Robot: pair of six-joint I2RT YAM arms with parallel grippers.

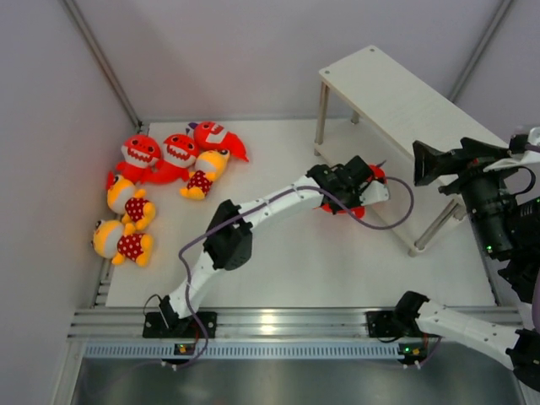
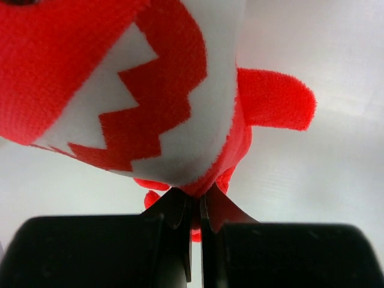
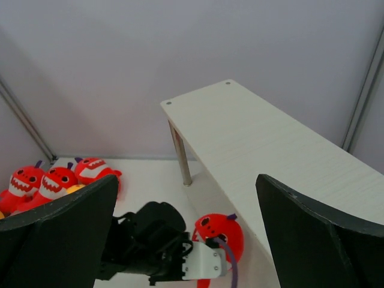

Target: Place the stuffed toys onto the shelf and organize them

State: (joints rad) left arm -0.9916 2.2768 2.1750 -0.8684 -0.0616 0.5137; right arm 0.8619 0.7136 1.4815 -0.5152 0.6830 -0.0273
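Now | my left gripper [image 2: 193, 207] nearly closed on red shark [image 2: 150, 90] by thin fold | I fear it slips free near shelf [image 3: 252, 138] | right gripper [image 3: 187, 180] wide, empty.

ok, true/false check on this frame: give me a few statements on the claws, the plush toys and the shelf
1. The left claw is shut on a red plush shark with a white toothy mouth. True.
2. The right claw holds a yellow-orange plush figure. False: it is open and holds nothing.
3. Three red plush sharks lie grouped by the left wall. True.
4. A toy sits on the top board of the pale off-white two-tier shelf. False: that board is bare; the held shark hangs beside the shelf.
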